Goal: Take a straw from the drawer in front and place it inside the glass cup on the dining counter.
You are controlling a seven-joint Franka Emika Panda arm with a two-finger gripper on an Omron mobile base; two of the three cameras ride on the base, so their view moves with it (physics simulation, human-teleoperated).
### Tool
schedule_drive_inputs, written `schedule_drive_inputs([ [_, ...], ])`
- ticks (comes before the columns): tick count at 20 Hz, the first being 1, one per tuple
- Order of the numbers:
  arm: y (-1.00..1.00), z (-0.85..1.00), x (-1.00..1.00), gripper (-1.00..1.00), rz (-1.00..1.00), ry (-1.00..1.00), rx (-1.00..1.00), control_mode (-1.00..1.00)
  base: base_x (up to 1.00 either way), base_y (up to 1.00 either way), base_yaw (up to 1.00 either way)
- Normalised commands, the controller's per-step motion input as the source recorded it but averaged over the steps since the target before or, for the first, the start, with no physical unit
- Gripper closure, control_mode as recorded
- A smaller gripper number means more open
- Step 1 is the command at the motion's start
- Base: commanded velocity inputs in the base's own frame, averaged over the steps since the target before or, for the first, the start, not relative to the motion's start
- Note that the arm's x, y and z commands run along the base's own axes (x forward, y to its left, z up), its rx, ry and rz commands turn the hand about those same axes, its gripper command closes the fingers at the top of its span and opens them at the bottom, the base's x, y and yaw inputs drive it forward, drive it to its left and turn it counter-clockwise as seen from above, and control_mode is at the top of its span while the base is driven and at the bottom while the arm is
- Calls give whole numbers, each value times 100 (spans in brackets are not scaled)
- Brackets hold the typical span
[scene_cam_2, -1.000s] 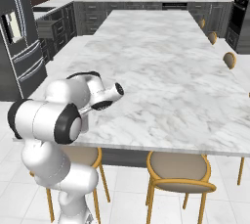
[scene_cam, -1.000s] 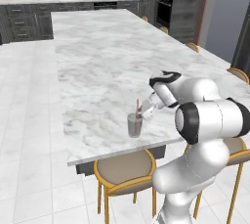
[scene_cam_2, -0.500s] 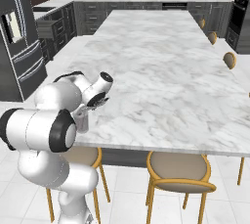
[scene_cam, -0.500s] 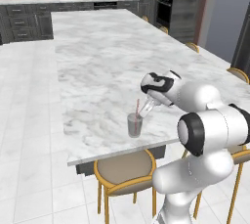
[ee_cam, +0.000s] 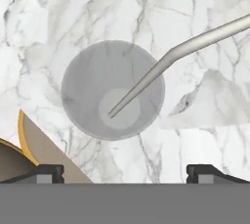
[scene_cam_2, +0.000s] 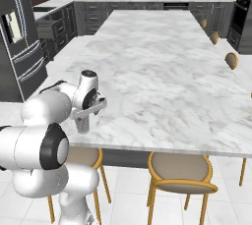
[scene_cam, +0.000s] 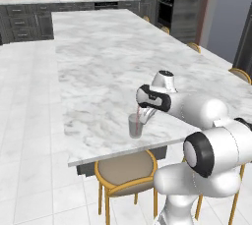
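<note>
Bright even rendered light, soft shadows, no glare, base views low-res, slightly soft

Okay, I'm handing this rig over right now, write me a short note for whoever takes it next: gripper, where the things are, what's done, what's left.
Gripper: open, above the glass cup, holding nothing; in the hand view its fingertips stand wide apart.
Straw: inside the cup, lower end on the cup's bottom, leaning against the rim and sticking out past it.
Glass cup: upright on the dining counter, near the edge closest to the robot, above a stool.
Done: the straw is in the cup and released.
Left: probably just lifting the arm clear without knocking the straw or cup.
</note>
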Motion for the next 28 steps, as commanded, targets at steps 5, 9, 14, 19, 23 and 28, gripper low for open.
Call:
schedule_drive_inputs([
  [5, -7, 0, -27, -100, -14, 7, -22, -100, 0, 0, 0],
  [9, -8, 7, -29, -100, -12, 6, -13, -100, 0, 0, 0],
  [14, -12, 8, -48, -100, -11, 4, -1, -100, 0, 0, 0],
  [19, -9, 18, -55, -100, -9, 0, 0, -100, 0, 0, 0],
  [23, -8, 21, -65, -100, -7, -2, 0, -100, 0, 0, 0],
  [28, -5, 33, -59, -100, -5, -12, 0, -100, 0, 0, 0],
])
